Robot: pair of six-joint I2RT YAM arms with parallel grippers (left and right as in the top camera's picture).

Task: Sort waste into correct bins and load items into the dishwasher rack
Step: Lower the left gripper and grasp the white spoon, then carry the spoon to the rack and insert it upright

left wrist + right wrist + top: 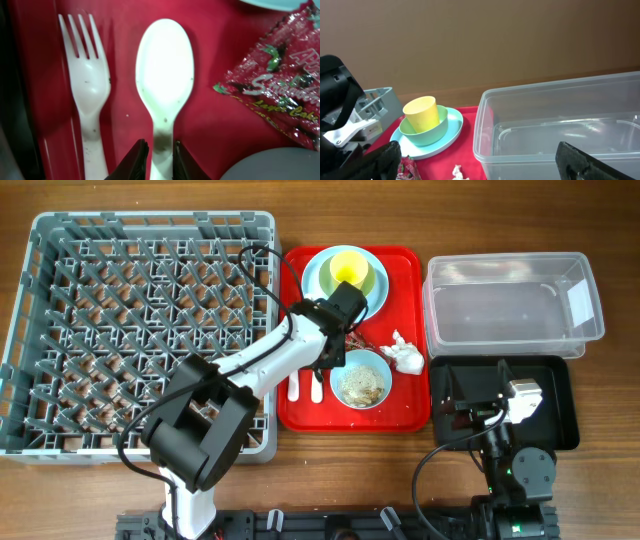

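My left gripper (160, 156) is down on the flat red tray (210, 145), its jaws slightly open around the handle of the white plastic spoon (164, 75), which lies flat. The white fork (89, 85) lies just left of it and the shiny red wrapper (277, 95) to the right. From overhead the left gripper (326, 365) is over the spoon, left of the food-scrap bowl (361, 381). The crumpled napkin (405, 352) lies right of that bowl. The yellow cup (349, 269) sits in a bowl on the blue plate (312, 275). My right gripper (485, 165) is open and empty.
The grey dishwasher rack (140, 330) fills the left side. The clear tub (510, 305) stands at the back right, with the black tray (560, 395) in front of it under my right arm. My right gripper faces the clear tub (560, 125).
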